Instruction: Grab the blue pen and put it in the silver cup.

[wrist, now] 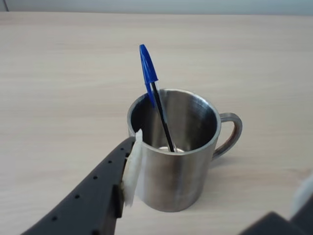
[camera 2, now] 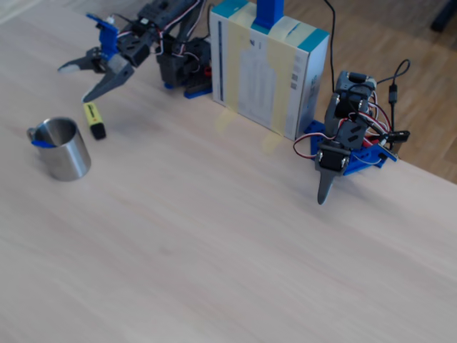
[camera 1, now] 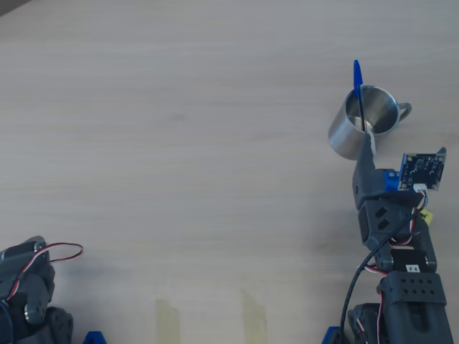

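While its two dark fingers stand spread apart with nothing between them, the pincer (camera 2: 80,80) hangs above the table (camera 2: 214,236), just beside the shiny stainless-steel cylindrical cup (wrist: 173,152) with its small loop handle. Inside that cup leans the thin clear-barrelled pen with a blue cap (wrist: 155,95), cap end up against the rim. It looks light, stiff and slippery; the barrel below the cap would be the place to pinch. I count one pen, one cup, one yellow highlighter with a black cap (camera 2: 94,120), one cardboard box (camera 2: 268,71).
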You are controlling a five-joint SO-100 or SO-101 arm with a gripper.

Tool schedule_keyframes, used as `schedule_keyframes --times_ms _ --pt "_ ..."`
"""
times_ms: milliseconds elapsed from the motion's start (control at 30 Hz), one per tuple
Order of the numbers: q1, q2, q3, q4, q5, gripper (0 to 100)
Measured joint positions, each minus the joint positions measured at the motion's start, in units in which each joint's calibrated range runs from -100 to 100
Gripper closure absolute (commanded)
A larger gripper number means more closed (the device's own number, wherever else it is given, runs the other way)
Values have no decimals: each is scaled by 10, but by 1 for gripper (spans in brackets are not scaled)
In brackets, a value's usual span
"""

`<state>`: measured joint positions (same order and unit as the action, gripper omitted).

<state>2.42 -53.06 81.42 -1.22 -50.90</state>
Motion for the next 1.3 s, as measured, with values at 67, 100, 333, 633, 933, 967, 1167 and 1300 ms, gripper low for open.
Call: schedule_keyframes --times_ms 67,100,333,633,933,967,1167,1300 --pt "0 -35 23 1 0 52" --pt "0 -51 36 2 0 52" --pt "0 -138 92 18 0 52" --pt "-7 -243 147 100 0 52" --pt "-19 -327 179 177 0 52" --pt "-19 -333 179 193 0 52" --pt "-14 -366 179 294 0 52" --pt "-13 -390 179 360 0 52"
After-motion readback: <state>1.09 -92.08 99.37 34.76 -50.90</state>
